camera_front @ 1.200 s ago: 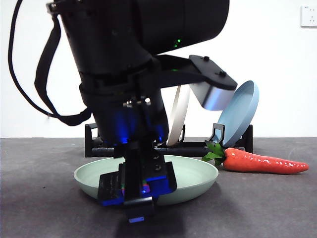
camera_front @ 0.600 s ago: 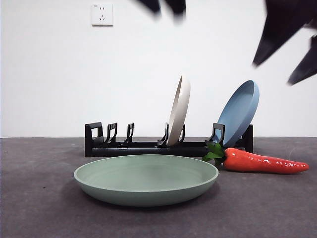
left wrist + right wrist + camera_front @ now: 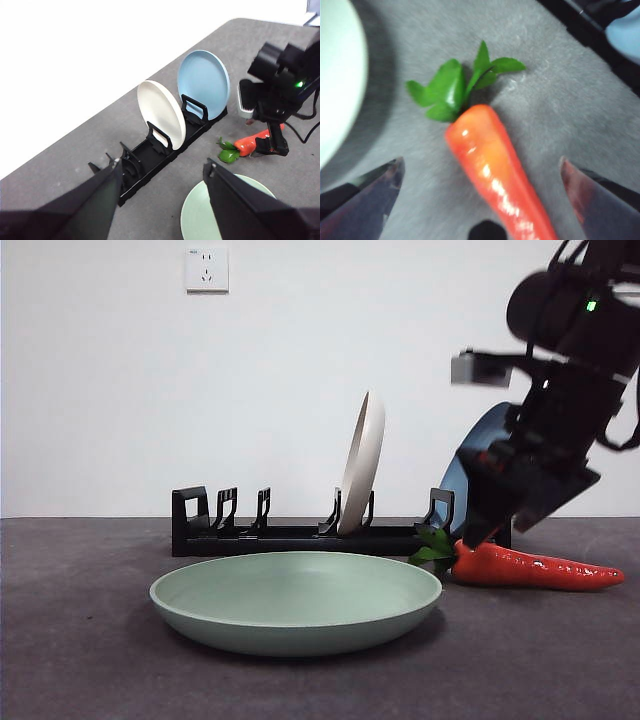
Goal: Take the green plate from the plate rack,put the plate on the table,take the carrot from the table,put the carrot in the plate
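Note:
The green plate (image 3: pixel 295 605) lies flat on the table (image 3: pixel 80 640), in front of the plate rack (image 3: pixel 290 532). The carrot (image 3: pixel 535 568) lies to its right, leaves toward the plate. My right gripper (image 3: pixel 482 532) hangs low over the carrot's thick end. In the right wrist view it (image 3: pixel 480 169) is open, one jaw on each side of the carrot (image 3: pixel 495 170), not touching it. My left gripper (image 3: pixel 162 187) is open and empty, high above the green plate (image 3: pixel 197 220) and the plate rack (image 3: pixel 150 157). From there the carrot (image 3: pixel 252 142) shows under the right arm.
A cream-white plate (image 3: pixel 362 462) and a blue plate (image 3: pixel 462 465) stand upright in the rack; the blue one is partly behind the right arm. The rack's left slots hold nothing. A wall socket (image 3: pixel 206 270) is on the white back wall.
The left arm let go of the green plate and rose out of the front view. The right arm came down from the top right to the carrot's thick end.

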Robot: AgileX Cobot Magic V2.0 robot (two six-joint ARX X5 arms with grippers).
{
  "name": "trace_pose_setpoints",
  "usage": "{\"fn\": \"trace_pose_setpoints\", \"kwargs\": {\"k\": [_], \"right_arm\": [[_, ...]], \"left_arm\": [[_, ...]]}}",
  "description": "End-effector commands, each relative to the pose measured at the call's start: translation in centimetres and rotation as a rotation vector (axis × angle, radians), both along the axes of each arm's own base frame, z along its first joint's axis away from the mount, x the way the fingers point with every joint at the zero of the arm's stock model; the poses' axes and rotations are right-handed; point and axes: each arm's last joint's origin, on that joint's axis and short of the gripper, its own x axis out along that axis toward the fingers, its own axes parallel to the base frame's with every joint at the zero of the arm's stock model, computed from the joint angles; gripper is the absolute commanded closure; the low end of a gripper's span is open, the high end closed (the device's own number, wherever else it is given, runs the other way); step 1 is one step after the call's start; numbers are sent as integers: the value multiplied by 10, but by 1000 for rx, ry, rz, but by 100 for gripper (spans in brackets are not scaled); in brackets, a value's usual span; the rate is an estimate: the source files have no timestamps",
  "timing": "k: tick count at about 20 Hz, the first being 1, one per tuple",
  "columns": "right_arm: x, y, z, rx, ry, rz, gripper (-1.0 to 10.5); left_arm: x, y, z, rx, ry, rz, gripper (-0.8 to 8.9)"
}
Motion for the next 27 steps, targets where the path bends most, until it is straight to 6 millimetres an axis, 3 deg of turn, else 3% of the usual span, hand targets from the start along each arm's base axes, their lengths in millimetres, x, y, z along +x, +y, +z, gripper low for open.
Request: {"fn": "trace_pose_setpoints", "kwargs": {"k": [1, 4, 8, 12, 14, 17, 22, 24, 27], "right_arm": [[6, 3, -12, -9, 7, 15, 290], [11, 4, -28, -18, 40, 14, 309], [14, 5, -37, -10, 59, 0, 502], [14, 5, -37, 1, 59, -3, 791], [14, 5, -37, 4, 62, -10, 799], [13, 6, -37, 26, 77, 4, 958], [9, 8, -32, 78, 115, -52, 959], [1, 16, -18, 102, 113, -63, 959], [-20, 44, 15, 184, 66, -45, 959]], "left_arm": [[-3, 9, 0, -24, 11, 33, 530], [-5, 13, -1, -16, 22, 70, 530], [-6, 16, -5, 4, 48, 79, 530], [-6, 16, -5, 4, 51, 80, 530], [-6, 16, -5, 4, 51, 80, 530], [-6, 16, -5, 4, 51, 80, 530], [-6, 16, -5, -2, 54, 83, 530], [-6, 16, -5, -2, 54, 83, 530], [-6, 16, -5, -2, 54, 82, 530]]}}
